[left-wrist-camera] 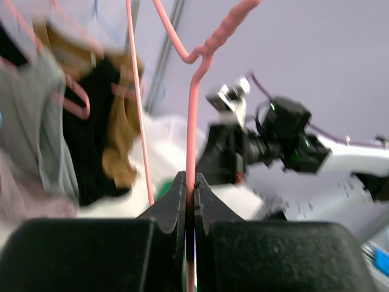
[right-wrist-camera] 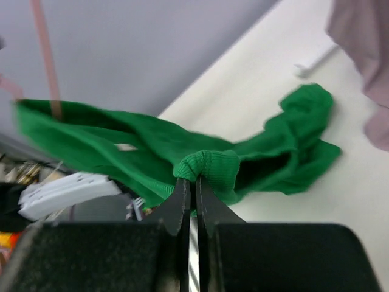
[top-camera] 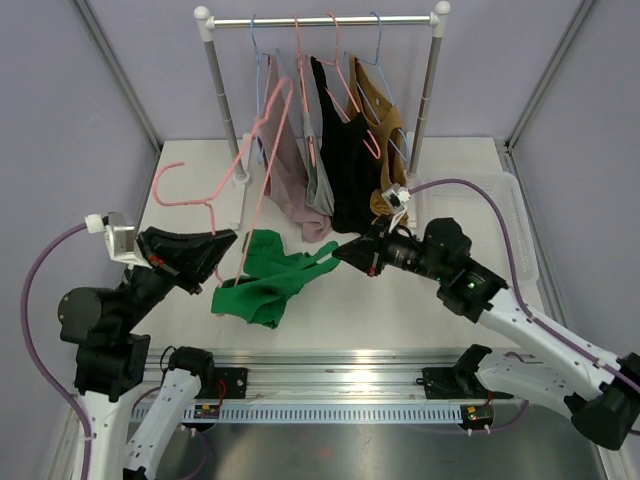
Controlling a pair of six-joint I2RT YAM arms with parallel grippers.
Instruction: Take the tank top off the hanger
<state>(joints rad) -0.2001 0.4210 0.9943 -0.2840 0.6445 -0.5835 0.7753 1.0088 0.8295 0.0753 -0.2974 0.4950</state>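
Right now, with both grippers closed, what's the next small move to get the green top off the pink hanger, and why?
Probably draw the right gripper slightly rightward, away from the pink hanger. It pinches the green tank top by a ribbed edge, the left gripper clamps that hanger's wire, and the fabric seems caught on the wire's lower end.

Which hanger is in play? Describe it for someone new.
Find the clothes rack at the back of the table. In front of it, to the left, the left gripper pinches a pink hanger by a green tank top. It is the only hanger off the rail.
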